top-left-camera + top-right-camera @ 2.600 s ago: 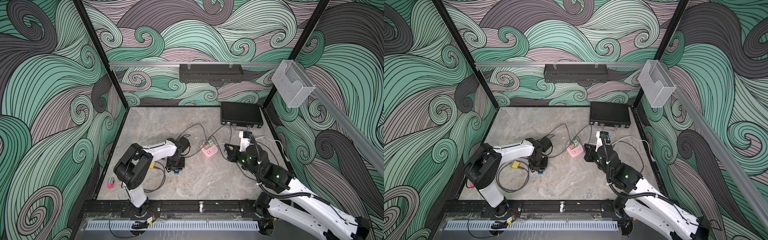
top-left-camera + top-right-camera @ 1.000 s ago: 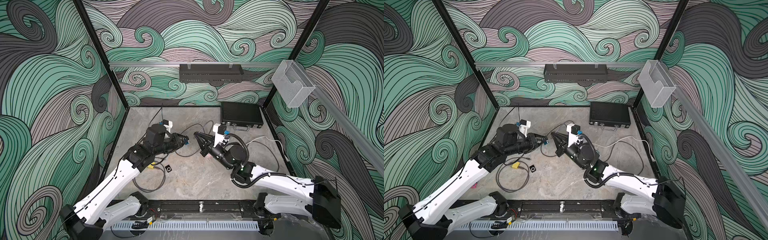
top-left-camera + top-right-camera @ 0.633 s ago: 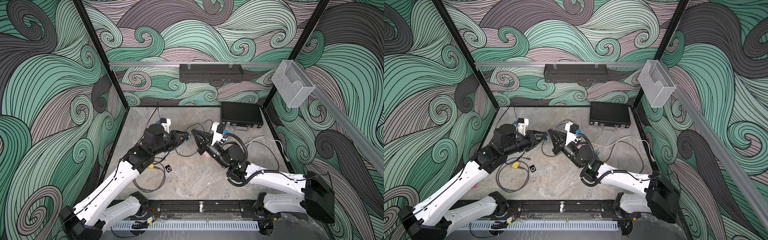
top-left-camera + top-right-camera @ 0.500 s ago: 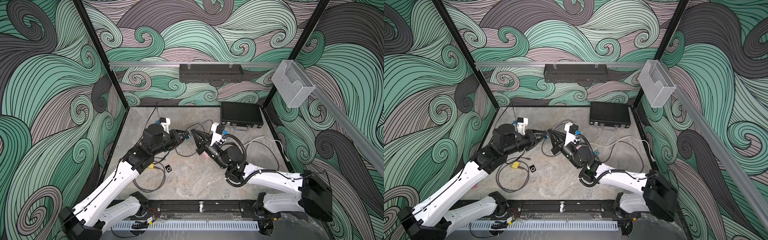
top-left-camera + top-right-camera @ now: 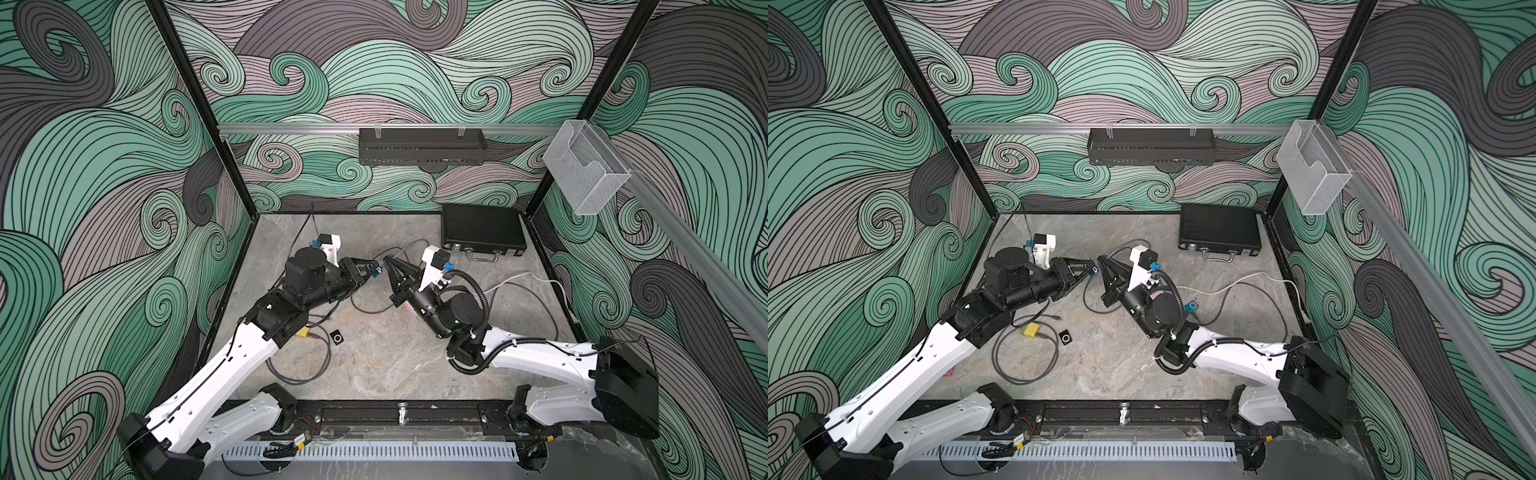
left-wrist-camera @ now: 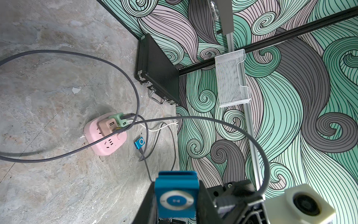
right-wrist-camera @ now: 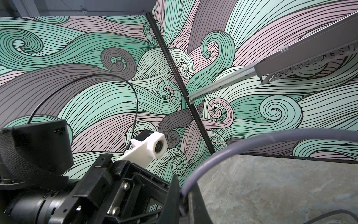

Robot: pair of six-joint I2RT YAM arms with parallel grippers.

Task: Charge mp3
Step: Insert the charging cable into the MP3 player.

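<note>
1. In the left end effector (image 5: 373, 272), gripped tight, sits the blue mp3 (image 6: 176, 200), above the surface (image 5: 374, 361).
2. Facing it tip to tip, the right end effector (image 5: 386, 260) pinches a grey cable (image 7: 213, 161).

Left end effector (image 5: 373, 274) holds blue mp3 (image 5: 375, 281) beside right end effector (image 5: 387, 261) gripping grey cable (image 5: 415, 242).
</note>
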